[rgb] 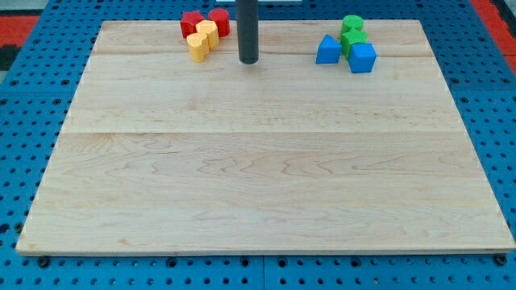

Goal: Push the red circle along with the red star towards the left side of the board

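Observation:
The red circle [220, 21] and the red star [191, 22] sit side by side at the view's top, left of centre, on the wooden board [266, 161]. Two yellow blocks [202, 39] lie just below them, touching them. My tip [248, 60] is on the board just right of and slightly below this cluster, a short gap from the red circle. The dark rod rises from it straight out of the view's top.
At the view's top right lies another cluster: two green blocks [352, 32], a blue triangular block [327, 51] and a blue cube [363, 57]. A blue pegboard [24, 121] surrounds the board.

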